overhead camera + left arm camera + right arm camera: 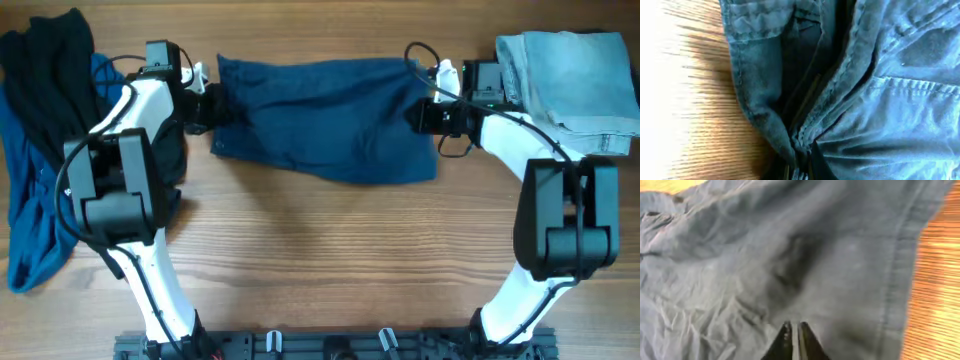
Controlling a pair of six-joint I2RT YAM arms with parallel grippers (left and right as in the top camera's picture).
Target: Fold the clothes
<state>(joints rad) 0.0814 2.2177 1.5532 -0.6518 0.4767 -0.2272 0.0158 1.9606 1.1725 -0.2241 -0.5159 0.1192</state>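
Shorts (325,115) lie on the table (330,260) — heaped clothes (45,130) left, folded denim (570,85) right.

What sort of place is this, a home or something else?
Probably a robot test bench, not a home: at a wooden table, the left pincer holds navy shorts and the right pincer is empty above them, with a dark garment pile and a pale denim pile at the sides.

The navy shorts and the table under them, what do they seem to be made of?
The navy shorts: probably woven cotton twill, matte, with stitched seams and soft creases. The table: wood or wood-look laminate, visible grain, slight sheen.
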